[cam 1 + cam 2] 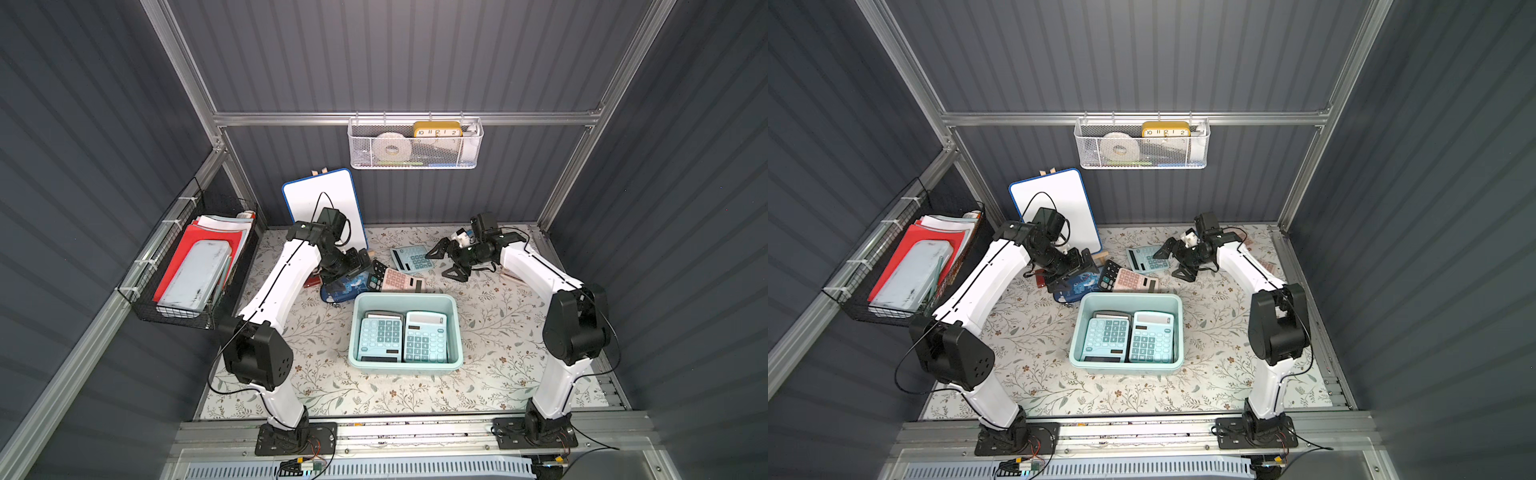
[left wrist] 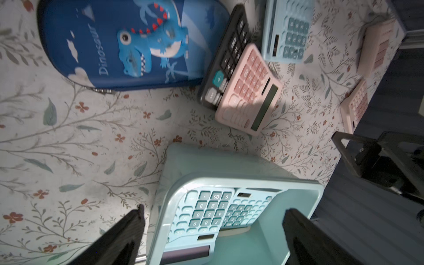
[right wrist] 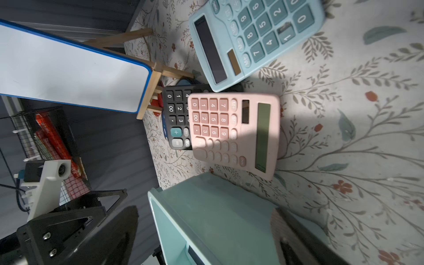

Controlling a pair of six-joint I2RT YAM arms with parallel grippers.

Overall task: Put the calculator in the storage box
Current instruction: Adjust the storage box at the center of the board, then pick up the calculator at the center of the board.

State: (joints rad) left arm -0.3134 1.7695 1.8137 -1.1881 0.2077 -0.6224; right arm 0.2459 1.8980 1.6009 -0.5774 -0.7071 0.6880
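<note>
The mint-teal storage box (image 1: 405, 296) (image 1: 1129, 296) stands mid-table with two teal calculators (image 1: 402, 341) lying side by side in it. Behind it a pink calculator (image 1: 397, 279) (image 3: 229, 128) lies partly over a black calculator (image 1: 376, 275) (image 3: 176, 114). A light blue calculator (image 1: 411, 257) (image 3: 247, 34) lies further back. My left gripper (image 1: 356, 266) (image 2: 214, 210) hangs open just left of the black one, holding nothing. My right gripper (image 1: 444, 261) (image 3: 204, 215) hangs open just right of the blue one, also holding nothing. Both wrist views look past their fingers onto the box (image 2: 218, 163) (image 3: 218, 206).
A blue dinosaur pencil case (image 1: 338, 291) (image 2: 128, 46) lies under the left gripper. A whiteboard (image 1: 322, 203) on a wooden easel leans at the back. Pink calculators (image 2: 358, 103) lie by the right arm. A black wire basket (image 1: 187, 270) hangs left, a white mesh basket (image 1: 415, 145) on the back wall.
</note>
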